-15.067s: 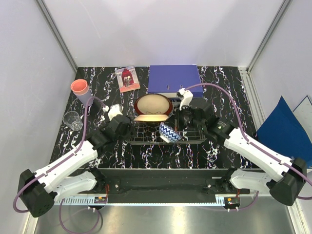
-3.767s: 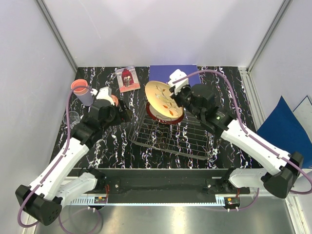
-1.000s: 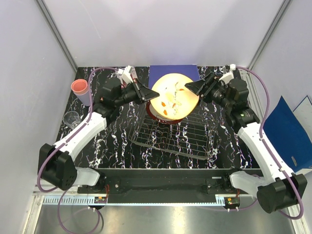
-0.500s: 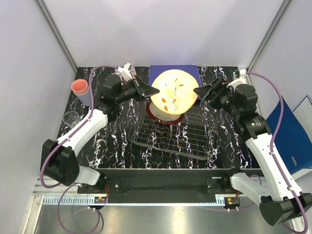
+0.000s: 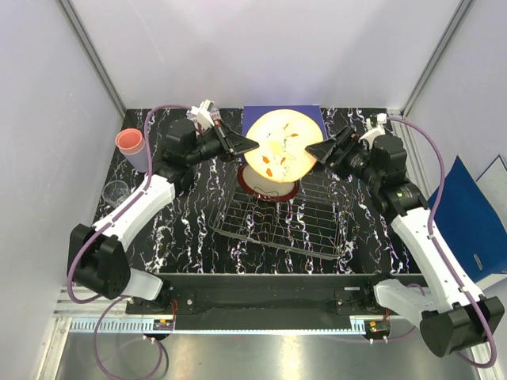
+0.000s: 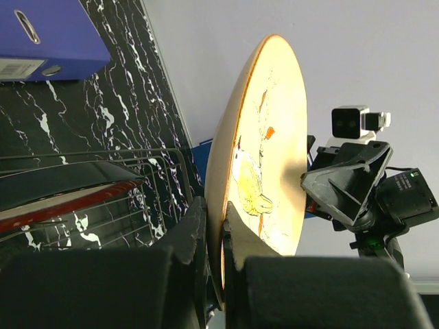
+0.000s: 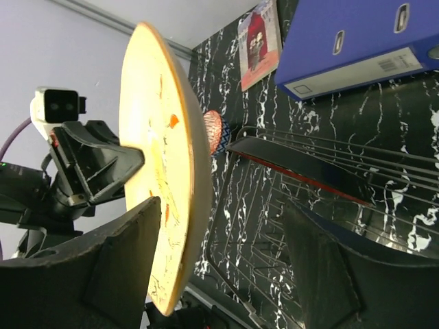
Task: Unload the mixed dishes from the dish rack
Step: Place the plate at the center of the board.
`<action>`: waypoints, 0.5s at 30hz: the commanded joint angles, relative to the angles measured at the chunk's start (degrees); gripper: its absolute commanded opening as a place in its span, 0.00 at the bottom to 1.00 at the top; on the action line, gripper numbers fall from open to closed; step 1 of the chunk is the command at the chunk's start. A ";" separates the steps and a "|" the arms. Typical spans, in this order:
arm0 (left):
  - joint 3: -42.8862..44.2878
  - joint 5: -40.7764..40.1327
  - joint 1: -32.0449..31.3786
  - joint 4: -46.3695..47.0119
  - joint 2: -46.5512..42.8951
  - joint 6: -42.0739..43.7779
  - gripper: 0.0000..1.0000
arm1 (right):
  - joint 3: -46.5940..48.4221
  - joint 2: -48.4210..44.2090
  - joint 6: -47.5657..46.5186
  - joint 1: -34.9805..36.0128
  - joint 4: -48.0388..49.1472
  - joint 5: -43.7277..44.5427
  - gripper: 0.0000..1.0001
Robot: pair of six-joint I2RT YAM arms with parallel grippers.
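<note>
Standing at the far left of the table [image 5: 182,229] is a pink cup [image 5: 129,141] stacked on a lilac cup [image 5: 139,161], with a clear glass [image 5: 116,193] just in front of them. The left gripper [image 5: 253,146] reaches rightward, its jaws clamped on the left rim of the plate [image 5: 281,152]. The left wrist view shows both fingers pinching the rim. The plate is held in the air, tilted up on edge with its painted face toward the top camera, above the far end of the rack [image 5: 301,226]. Under it a red-rimmed bowl [image 5: 265,192] lies in the rack's far left corner, partly hidden by the plate. The rest of the rack shows only bare wire. Behind the plate lies a blue binder [image 5: 305,115]. The right wrist view also catches a red-white bowl [image 7: 214,133] on the table beyond the rack. The right gripper [image 5: 311,150] points at the plate's right rim with its jaws wide apart. The rim sits between the fingers, and they are not closed on it.
</note>
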 commanded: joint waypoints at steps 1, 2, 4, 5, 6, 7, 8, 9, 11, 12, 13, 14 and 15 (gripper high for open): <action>3.47 2.70 -0.57 11.07 -0.75 -3.81 0.00 | 0.15 1.78 2.06 -0.19 8.93 -3.55 0.76; 3.55 2.70 -0.75 11.16 -0.58 -3.89 0.00 | 0.41 2.40 2.32 -0.19 10.16 -3.81 0.71; 3.47 2.70 -0.83 11.34 -0.40 -3.98 0.00 | 0.76 4.33 2.50 -0.10 11.22 -5.04 0.57; 3.47 2.70 -0.84 11.34 -0.31 -4.07 0.00 | 0.85 4.69 3.03 -0.19 12.01 -5.31 0.38; 3.47 2.87 -0.84 11.34 -0.22 -3.98 0.00 | 0.85 5.13 3.47 -0.19 12.37 -5.57 0.30; 3.29 2.79 -0.84 11.34 -0.22 -3.98 0.00 | 0.77 5.66 3.56 -0.19 12.80 -5.92 0.23; 3.20 2.70 -0.84 11.42 -0.49 -3.90 0.00 | 0.85 5.92 3.64 -0.19 13.07 -6.18 0.15; 3.12 2.44 -0.84 11.25 -0.57 -3.72 0.00 | 0.85 6.19 3.65 -0.10 13.07 -6.27 0.01; 3.20 2.17 -0.84 10.81 -0.84 -3.20 0.00 | 0.77 6.36 3.21 -0.10 13.07 -6.28 0.00; 3.38 2.00 -0.84 10.55 -0.93 -3.11 0.00 | 0.85 6.36 3.12 -0.19 13.07 -6.28 0.00; 3.73 1.91 -0.75 10.20 -0.93 -3.02 0.00 | 0.77 6.19 3.03 -0.19 13.07 -6.01 0.00; 4.08 1.73 -0.57 8.80 -0.84 -2.67 0.00 | 0.68 6.01 2.68 -0.10 12.72 -5.66 0.00; 4.43 1.56 -0.31 7.92 -0.75 -2.40 0.01 | 0.59 5.75 2.42 -0.19 12.63 -4.27 0.00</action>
